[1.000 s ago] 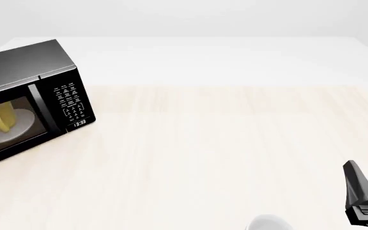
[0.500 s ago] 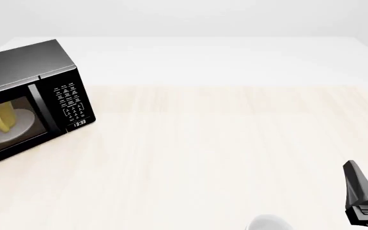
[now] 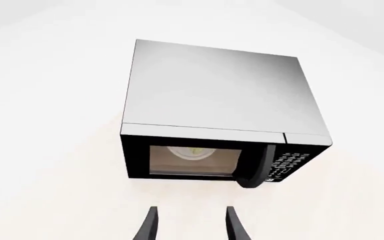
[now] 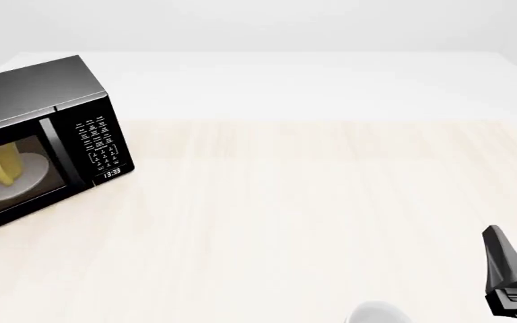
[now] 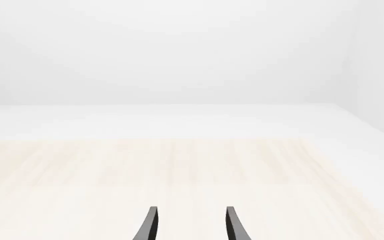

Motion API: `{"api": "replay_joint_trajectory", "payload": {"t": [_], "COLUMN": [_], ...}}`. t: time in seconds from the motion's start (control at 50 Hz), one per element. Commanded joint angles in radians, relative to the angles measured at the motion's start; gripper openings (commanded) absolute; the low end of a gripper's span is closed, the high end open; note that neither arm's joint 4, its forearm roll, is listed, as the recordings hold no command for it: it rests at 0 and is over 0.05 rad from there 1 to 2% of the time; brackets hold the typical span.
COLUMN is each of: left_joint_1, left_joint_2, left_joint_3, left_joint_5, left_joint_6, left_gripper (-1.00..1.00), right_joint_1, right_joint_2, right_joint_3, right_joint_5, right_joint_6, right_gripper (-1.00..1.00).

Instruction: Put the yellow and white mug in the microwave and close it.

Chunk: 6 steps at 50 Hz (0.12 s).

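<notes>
**Speaker one:** Sitting at the far left of the pale wooden desk (image 4: 312, 215), we find the microwave (image 4: 38, 145), a black box turned at an angle, its dark glass door closed and its white-marked keypad (image 4: 99, 142) facing us. Where is the mug?

**Speaker two:** Through the glass we see the yellow and white mug (image 4: 2, 166) standing on the round white turntable plate (image 4: 21, 178) inside. In the left wrist view it is only a small pale yellowish spot (image 3: 195, 150) on the plate, so we can hardly make out its shape there.

**Speaker one:** And our arms?

**Speaker two:** The left gripper (image 3: 190, 225) hangs above and in front of the microwave door, its fingers (image 3: 148, 227) spread apart and holding nothing. The right gripper (image 5: 190, 225) is well apart from the microwave, near the desk's right front corner (image 4: 510, 276), its fingers (image 5: 233, 226) also spread and empty. A white rounded object (image 4: 377, 314) pokes in at the bottom edge of the front view.
</notes>
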Motion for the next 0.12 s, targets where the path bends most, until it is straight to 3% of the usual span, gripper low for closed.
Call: {"api": "replay_joint_trajectory", "payload": {"t": [0.02,0.12], "left_joint_1": [0.005,0.011], "left_joint_2": [-0.084,-0.126], "left_joint_3": [-0.014,-0.011], "left_joint_5": [0.066,0.095], "left_joint_6": [-0.013,-0.022], "left_gripper": [1.00,1.00], "right_joint_1": [-0.003,-0.003], "right_joint_2": [0.000,0.000], "right_joint_3": [0.000,0.000], "right_joint_5": [0.000,0.000], "right_joint_6": [-0.001,-0.001], "right_gripper": [1.00,1.00]}}
